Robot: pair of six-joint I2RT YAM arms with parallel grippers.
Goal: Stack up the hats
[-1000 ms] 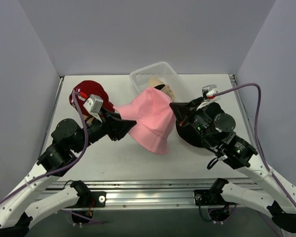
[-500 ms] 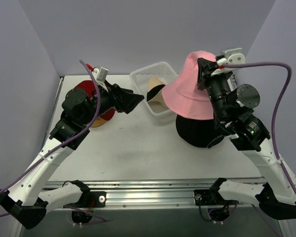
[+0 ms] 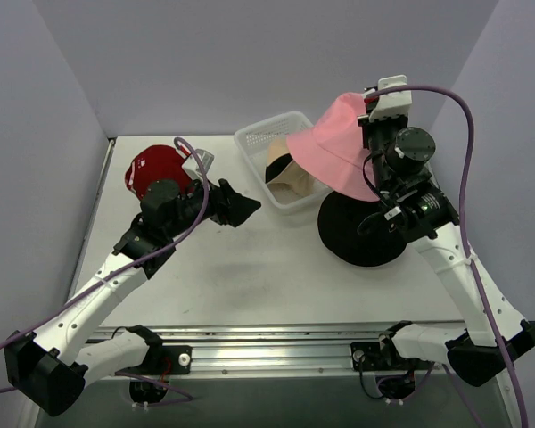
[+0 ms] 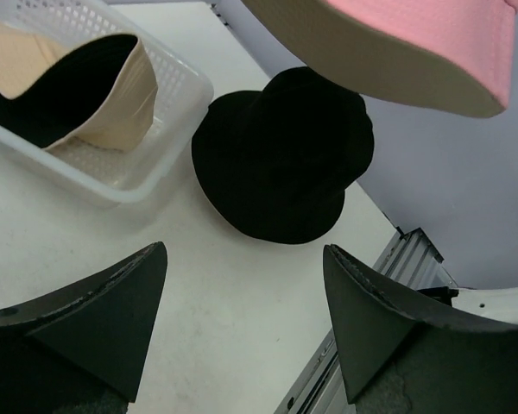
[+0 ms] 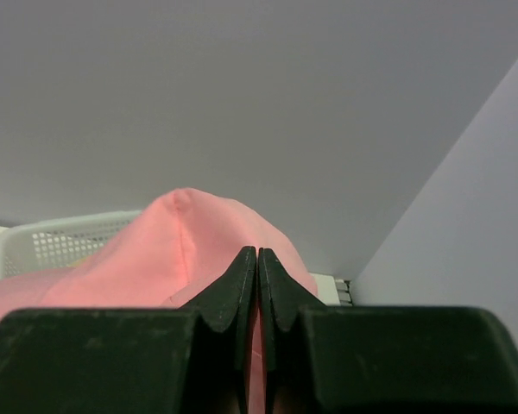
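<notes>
The pink bucket hat (image 3: 337, 147) hangs in the air at the right, and my right gripper (image 3: 368, 132) is shut on its fabric. In the right wrist view the closed gripper (image 5: 257, 253) pinches the pink hat (image 5: 168, 250). The black bucket hat (image 3: 361, 230) lies flat on the table below it. A tan hat (image 3: 290, 174) with a dark inside sits in the white mesh basket (image 3: 266, 135). At the far left lies the red cap (image 3: 154, 168). My left gripper (image 3: 243, 203) is open and holds nothing. It points at the black hat (image 4: 281, 155), with the pink hat (image 4: 397, 43) above.
The white basket (image 4: 168, 112) stands at the back middle, between the two arms. The table's metal front rail (image 4: 410, 259) shows in front of the black hat. Grey walls close in on the left, back and right.
My left gripper opened wider and moved down. My right arm lifted the pink hat up and to the right, above the black hat.
</notes>
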